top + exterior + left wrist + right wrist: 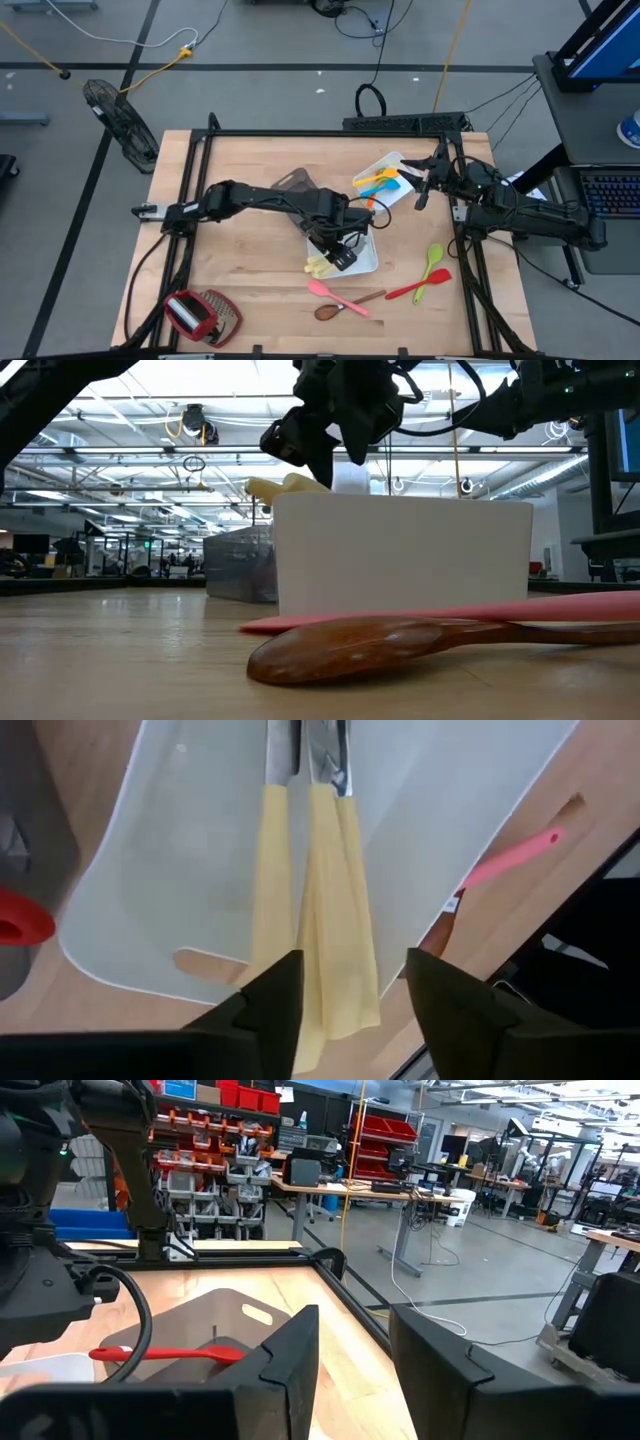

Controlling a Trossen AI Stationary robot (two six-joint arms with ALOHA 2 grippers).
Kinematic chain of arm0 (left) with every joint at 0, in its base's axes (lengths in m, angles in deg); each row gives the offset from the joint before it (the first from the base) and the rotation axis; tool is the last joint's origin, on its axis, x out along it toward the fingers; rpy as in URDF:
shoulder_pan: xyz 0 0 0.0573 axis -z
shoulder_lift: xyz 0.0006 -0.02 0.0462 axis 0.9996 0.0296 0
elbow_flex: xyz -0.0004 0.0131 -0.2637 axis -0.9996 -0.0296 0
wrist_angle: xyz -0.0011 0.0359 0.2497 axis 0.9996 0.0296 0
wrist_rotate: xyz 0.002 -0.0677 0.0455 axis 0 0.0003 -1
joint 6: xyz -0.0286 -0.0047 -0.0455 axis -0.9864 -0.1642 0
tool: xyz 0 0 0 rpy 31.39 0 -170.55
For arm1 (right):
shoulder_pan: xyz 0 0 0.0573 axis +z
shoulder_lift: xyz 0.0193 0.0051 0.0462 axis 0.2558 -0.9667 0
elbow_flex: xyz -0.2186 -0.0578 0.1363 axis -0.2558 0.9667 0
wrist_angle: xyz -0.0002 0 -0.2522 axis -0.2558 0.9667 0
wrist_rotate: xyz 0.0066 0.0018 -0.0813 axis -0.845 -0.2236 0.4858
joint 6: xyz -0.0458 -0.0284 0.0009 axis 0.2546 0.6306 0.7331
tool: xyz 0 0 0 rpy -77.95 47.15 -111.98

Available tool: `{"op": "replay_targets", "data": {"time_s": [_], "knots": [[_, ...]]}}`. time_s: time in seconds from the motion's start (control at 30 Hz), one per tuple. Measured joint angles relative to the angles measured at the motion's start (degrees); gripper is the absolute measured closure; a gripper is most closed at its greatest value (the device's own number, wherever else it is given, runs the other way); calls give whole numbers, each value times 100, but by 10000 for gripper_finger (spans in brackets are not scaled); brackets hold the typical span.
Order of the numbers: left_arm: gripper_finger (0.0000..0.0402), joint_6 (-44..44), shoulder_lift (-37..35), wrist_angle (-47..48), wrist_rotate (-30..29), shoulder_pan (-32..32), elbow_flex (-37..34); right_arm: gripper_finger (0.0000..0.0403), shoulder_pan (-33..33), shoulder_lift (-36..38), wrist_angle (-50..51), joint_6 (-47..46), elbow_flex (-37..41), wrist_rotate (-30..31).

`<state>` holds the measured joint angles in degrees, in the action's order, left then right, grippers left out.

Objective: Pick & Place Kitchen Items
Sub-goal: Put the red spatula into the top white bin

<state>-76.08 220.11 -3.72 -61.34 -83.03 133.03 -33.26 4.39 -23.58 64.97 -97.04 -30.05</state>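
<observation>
looks like the left gripper [345, 995], jaws spread, is dropping pale-yellow-handled metal knives [325, 890] over the white rectangular plastic tray [180, 850] edge, next grab needs the pink plastic spatula [335, 293]

The pale yellow-handled metal knives [325, 870] run off the left wrist view's edge — their blade tips cannot be seen. In the low view the white rectangular plastic tray [400, 555] hides all but the knives' handle ends. The brown wooden spoon [400, 645] — its handle is cut off at that view's right edge.
</observation>
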Motion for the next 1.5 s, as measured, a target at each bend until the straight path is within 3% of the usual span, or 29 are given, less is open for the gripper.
{"op": "replay_targets", "data": {"time_s": [0.2, 0.33, 0.5, 0.7, 1.0, 1.1, 1.5], "knots": [[201, 103, -71, 20, 289, -59, 26, 287, 0, -1, 1, 0, 0, -2], [200, 98, -240, -20, 168, -76, 37, 287, 0, 1, 23, -35, 0, -2], [199, -91, -596, -19, -715, -63, 42, 287, 20, 1, 181, -98, 2, -111], [199, 184, -1148, 20, -2236, 88, 46, 287, 21, 0, 387, -674, 2, -966], [199, 578, -1862, 379, -3190, 154, 46, 287, 29, 3, 394, -812, 2, -2326], [199, 753, -2018, 446, -3296, 138, 46, 287, 168, 8, 384, -588, 2, -2569], [199, 1202, -2278, 424, -3297, -15, 44, 287, 1605, 3, 416, -196, 2, -2551]]}}
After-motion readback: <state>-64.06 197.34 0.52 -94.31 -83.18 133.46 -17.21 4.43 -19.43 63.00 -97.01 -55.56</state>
